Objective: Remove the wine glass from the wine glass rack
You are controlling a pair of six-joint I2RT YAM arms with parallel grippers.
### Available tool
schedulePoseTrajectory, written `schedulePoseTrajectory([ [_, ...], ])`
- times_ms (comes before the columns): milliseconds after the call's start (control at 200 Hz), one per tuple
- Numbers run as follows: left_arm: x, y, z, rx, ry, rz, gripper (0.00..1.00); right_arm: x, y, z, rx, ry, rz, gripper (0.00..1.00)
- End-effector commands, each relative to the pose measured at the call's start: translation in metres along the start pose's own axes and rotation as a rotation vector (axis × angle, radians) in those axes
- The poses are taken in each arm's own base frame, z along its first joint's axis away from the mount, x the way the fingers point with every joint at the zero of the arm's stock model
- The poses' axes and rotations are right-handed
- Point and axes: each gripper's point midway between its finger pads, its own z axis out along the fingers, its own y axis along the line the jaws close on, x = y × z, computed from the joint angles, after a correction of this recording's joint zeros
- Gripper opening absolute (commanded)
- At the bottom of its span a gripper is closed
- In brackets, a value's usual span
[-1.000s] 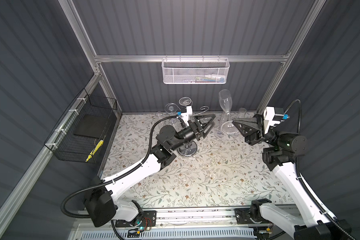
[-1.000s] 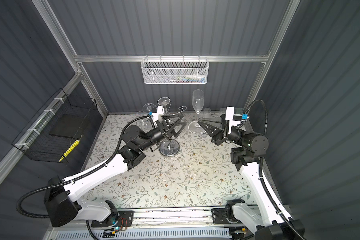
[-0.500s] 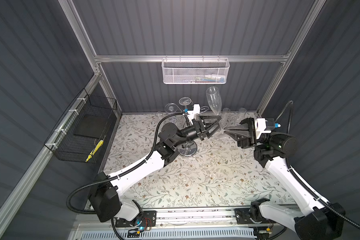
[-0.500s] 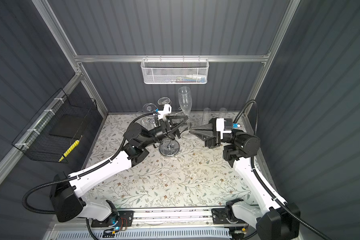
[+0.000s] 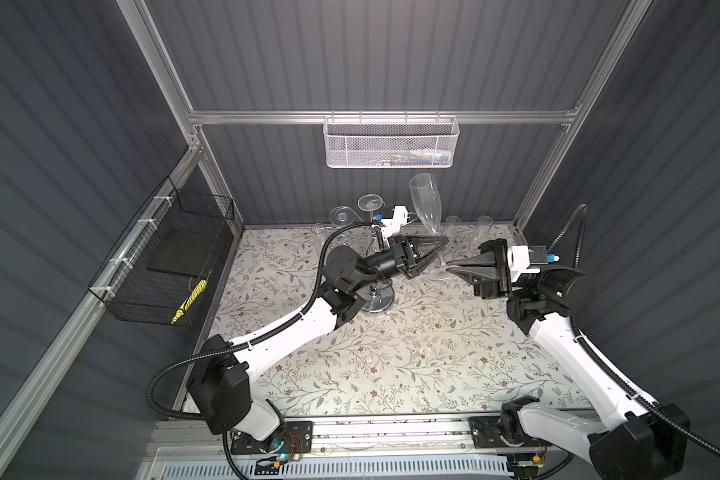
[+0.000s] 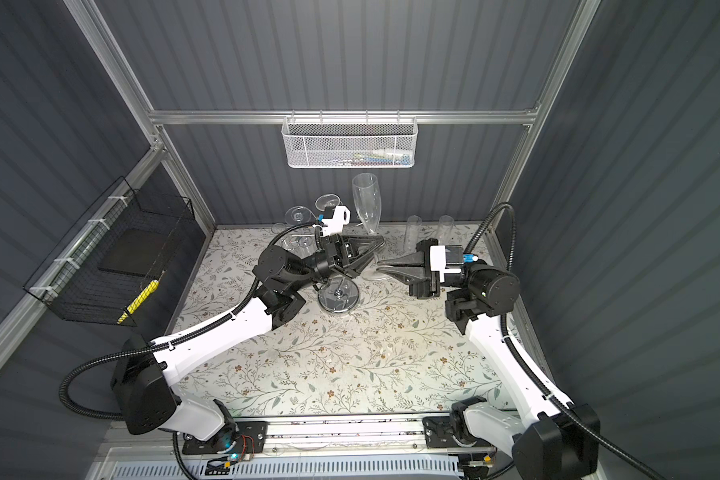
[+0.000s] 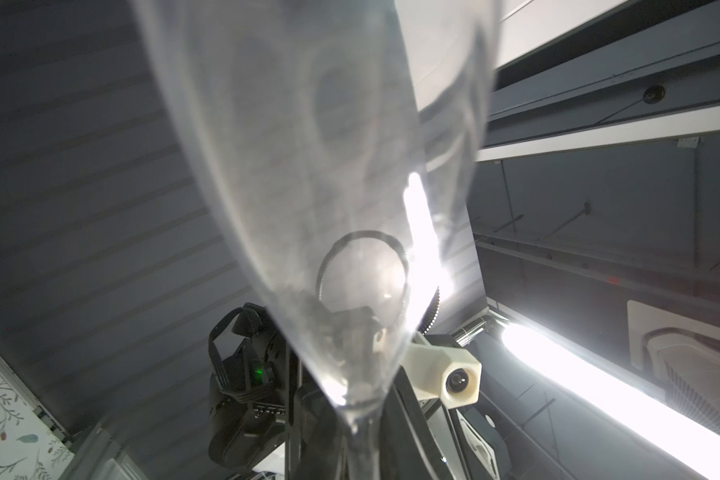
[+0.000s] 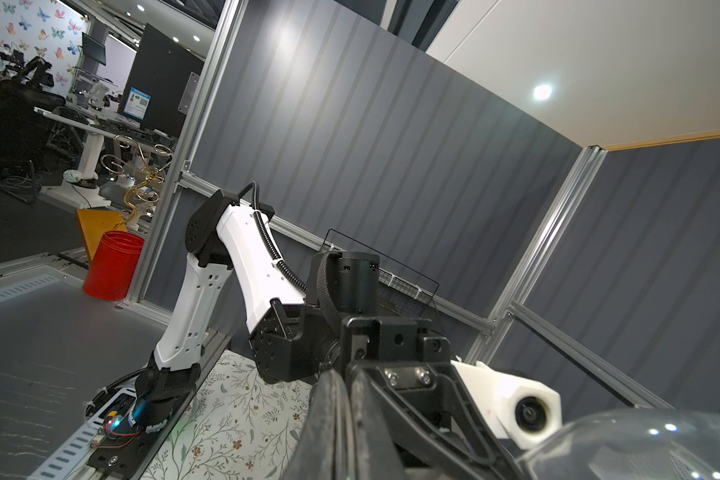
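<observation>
Now the wine glass (image 5: 425, 203), a tall clear flute, is sitting clear of the wine glass rack (image 5: 377, 300), upright with a slight lean above the floral desk (image 5: 391, 357), just to the right of the rack's mirrored base. The left hand (image 5: 444, 242) is pinching its stem below the bowl, jaws nearly together, while the right hand (image 5: 452, 267), equally narrow, is clamping the stem just above its foot. Other stemmed glasses (image 5: 371, 203) are hanging upside down from the rack's far arms.
</observation>
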Motion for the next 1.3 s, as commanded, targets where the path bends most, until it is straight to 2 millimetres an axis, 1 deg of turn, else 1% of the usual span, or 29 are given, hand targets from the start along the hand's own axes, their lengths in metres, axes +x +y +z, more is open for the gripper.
schedulePoseTrajectory([
  [0,0.002,-0.012,0.000,0.019,0.014,0.031,0.08,-0.015,0.006,0.002,-0.012,-0.025,-0.092,0.00],
  [100,0.001,-0.010,-0.001,0.013,0.009,0.028,0.00,-0.014,0.006,0.002,-0.010,-0.024,-0.092,0.00],
  [125,0.001,-0.010,-0.001,0.015,0.007,0.029,0.00,-0.013,0.006,0.002,-0.008,-0.023,-0.090,0.00],
  [130,0.001,-0.010,-0.001,0.016,0.009,0.029,0.00,-0.013,0.005,0.002,-0.007,-0.023,-0.090,0.02],
  [140,0.001,-0.010,-0.001,0.018,0.010,0.030,0.00,-0.012,0.005,0.002,-0.007,-0.022,-0.087,0.06],
  [160,0.001,-0.011,-0.001,0.021,0.011,0.031,0.00,-0.012,0.004,0.001,-0.001,-0.023,-0.087,0.20],
  [170,0.002,-0.011,0.000,0.021,0.012,0.031,0.00,-0.012,0.004,0.001,0.002,-0.023,-0.085,0.29],
  [220,0.002,-0.012,0.000,0.027,0.017,0.036,0.00,-0.012,0.002,0.001,0.023,-0.026,-0.081,0.64],
  [230,0.002,-0.012,0.000,0.029,0.016,0.038,0.00,-0.012,0.001,0.001,0.029,-0.026,-0.078,0.74],
  [240,0.002,-0.013,0.000,0.030,0.016,0.038,0.00,-0.012,0.001,0.001,0.034,-0.027,-0.079,0.90],
  [245,0.002,-0.013,0.000,0.030,0.016,0.039,0.00,-0.012,0.000,0.000,0.037,-0.026,-0.078,0.95],
  [260,0.002,-0.014,-0.001,0.032,0.016,0.040,0.00,-0.012,0.000,0.000,0.044,-0.027,-0.075,0.98],
  [360,0.001,-0.021,-0.003,0.037,-0.004,0.102,0.00,-0.012,-0.006,-0.003,0.116,-0.024,-0.068,0.99],
  [425,0.000,-0.030,-0.006,0.032,-0.011,0.164,0.00,-0.015,-0.014,-0.007,0.202,-0.025,-0.070,0.99],
  [540,0.003,-0.040,-0.010,-0.066,0.004,0.331,0.00,-0.025,-0.033,-0.018,0.391,-0.018,-0.054,0.99],
  [610,0.001,-0.042,-0.019,-0.179,0.001,0.456,0.00,-0.036,-0.049,-0.028,0.526,-0.027,0.020,0.99],
  [670,-0.001,-0.045,-0.029,-0.271,-0.003,0.569,0.00,-0.043,-0.065,-0.038,0.650,-0.023,0.132,0.99],
  [705,-0.003,-0.046,-0.035,-0.320,-0.006,0.633,0.00,-0.043,-0.069,-0.040,0.684,0.003,0.184,0.99],
  [710,-0.003,-0.047,-0.036,-0.327,-0.005,0.644,0.00,-0.039,-0.070,-0.041,0.689,0.018,0.206,0.99],
  [735,-0.003,-0.044,-0.042,-0.364,0.005,0.692,0.00,-0.044,-0.070,-0.039,0.684,0.038,0.211,0.99],
  [745,-0.004,-0.057,-0.042,-0.354,0.000,0.730,0.00,-0.044,-0.070,-0.038,0.680,0.049,0.219,0.99],
  [765,-0.004,-0.062,-0.044,-0.372,0.006,0.781,0.00,-0.043,-0.070,-0.037,0.678,0.067,0.234,0.99],
  [790,-0.004,-0.063,-0.050,-0.410,0.019,0.832,0.00,-0.043,-0.072,-0.037,0.685,0.082,0.259,0.99],
  [825,-0.011,-0.064,-0.057,-0.477,0.008,0.900,0.00,-0.044,-0.076,-0.039,0.708,0.091,0.298,0.99],
  [925,-0.019,-0.066,-0.076,-0.608,0.018,1.045,0.00,-0.051,-0.080,-0.041,0.739,0.052,0.356,0.99],
  [1036,-0.024,-0.061,-0.090,-0.699,0.031,1.148,0.00,-0.063,-0.080,-0.036,0.714,-0.016,0.416,0.99],
  [1116,-0.027,-0.054,-0.098,-0.753,0.053,1.201,0.00,-0.067,-0.081,-0.028,0.676,-0.033,0.490,0.99],
  [1206,-0.027,-0.045,-0.101,-0.787,0.095,1.252,0.00,-0.069,-0.076,-0.013,0.589,-0.029,0.496,0.99],
  [1296,-0.021,-0.039,-0.098,-0.766,0.147,1.291,0.00,-0.071,-0.072,0.002,0.529,-0.018,0.492,0.99],
])
